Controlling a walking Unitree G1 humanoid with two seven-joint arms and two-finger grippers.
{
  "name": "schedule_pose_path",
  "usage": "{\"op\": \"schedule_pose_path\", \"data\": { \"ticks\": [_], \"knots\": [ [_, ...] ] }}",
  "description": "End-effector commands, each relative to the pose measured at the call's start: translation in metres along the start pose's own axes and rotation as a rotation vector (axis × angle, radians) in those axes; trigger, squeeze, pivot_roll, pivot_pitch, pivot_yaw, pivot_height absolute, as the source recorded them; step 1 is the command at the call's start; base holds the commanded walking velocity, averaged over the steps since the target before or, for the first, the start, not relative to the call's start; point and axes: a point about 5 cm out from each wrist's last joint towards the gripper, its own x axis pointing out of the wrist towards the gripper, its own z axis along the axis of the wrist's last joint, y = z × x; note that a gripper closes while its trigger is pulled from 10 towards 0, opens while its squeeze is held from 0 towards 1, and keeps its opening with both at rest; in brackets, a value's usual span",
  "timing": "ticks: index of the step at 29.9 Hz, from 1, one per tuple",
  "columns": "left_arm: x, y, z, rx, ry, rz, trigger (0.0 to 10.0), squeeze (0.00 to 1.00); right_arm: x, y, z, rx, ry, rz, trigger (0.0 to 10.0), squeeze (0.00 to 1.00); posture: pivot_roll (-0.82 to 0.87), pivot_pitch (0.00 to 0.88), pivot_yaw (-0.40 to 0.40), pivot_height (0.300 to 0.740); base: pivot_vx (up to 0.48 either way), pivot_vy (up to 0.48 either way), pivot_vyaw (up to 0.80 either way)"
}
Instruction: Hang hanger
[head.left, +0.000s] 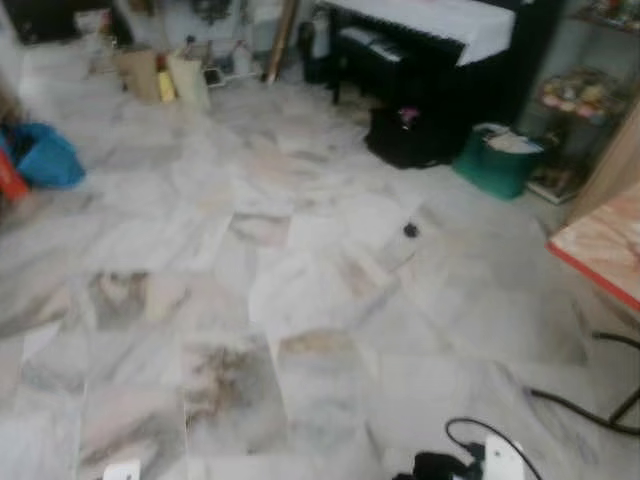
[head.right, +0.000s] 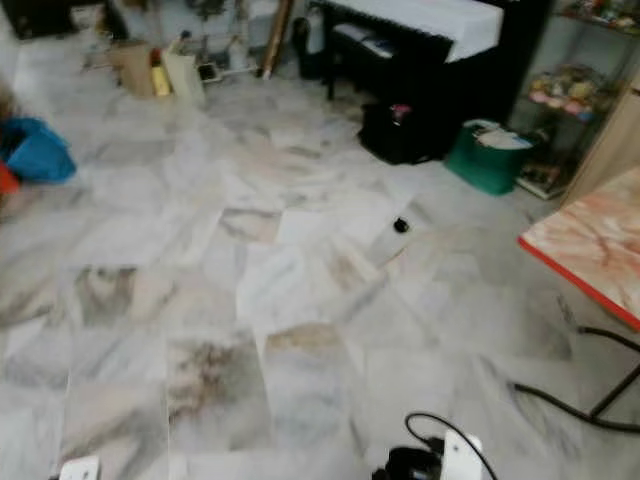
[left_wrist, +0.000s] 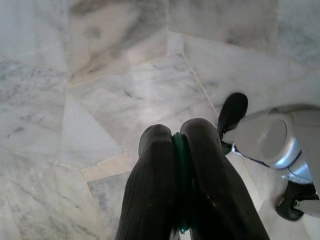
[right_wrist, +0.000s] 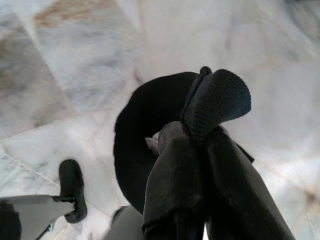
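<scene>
Pinching a thin green hanger (left_wrist: 181, 170), the left gripper (left_wrist: 176, 137) holds something light, stiff, slippery; right gripper (right_wrist: 200, 135) clamps dark cloth (right_wrist: 150, 140).

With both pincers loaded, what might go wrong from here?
1. The black legs of the table stand on the robot's right; a foot might snag them.
2. The left pincer pinches only a thin green strip, probably the hanger; it may twist or slip.
3. The black cloth in the right pincer droops and might slide free.
</scene>
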Motion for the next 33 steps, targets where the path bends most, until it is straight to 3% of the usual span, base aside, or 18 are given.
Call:
{"op": "schedule_pose_path", "data": {
  "ticks": [1, 21, 26, 33],
  "knots": [
    [0.000, 0.000, -0.004, 0.010, 0.016, -0.004, 10.0, 0.00, 0.000, -0.007, 0.001, -0.003, -0.011, -0.019, 10.0, 0.00, 0.11, 0.000, -0.009, 0.740, 0.000, 0.000, 0.80],
    [0.000, -0.005, -0.003, 0.005, 0.020, -0.022, 10.0, 0.00, 0.000, -0.009, 0.001, -0.001, -0.009, -0.033, 10.0, 0.00, 0.12, 0.000, -0.026, 0.740, 0.000, 0.000, 0.80],
    [0.001, -0.012, -0.001, 0.019, 0.018, -0.033, 10.0, 0.00, -0.001, -0.009, 0.001, -0.001, -0.007, -0.033, 10.0, 0.00, 0.12, 0.000, -0.027, 0.740, 0.000, 0.000, 0.80],
    [0.003, -0.027, 0.003, 0.038, 0.018, -0.054, 10.0, 0.00, 0.000, -0.009, 0.000, -0.011, 0.006, -0.043, 10.0, 0.00, 0.12, 0.000, -0.027, 0.740, 0.000, 0.000, 0.00]
  ]
}}
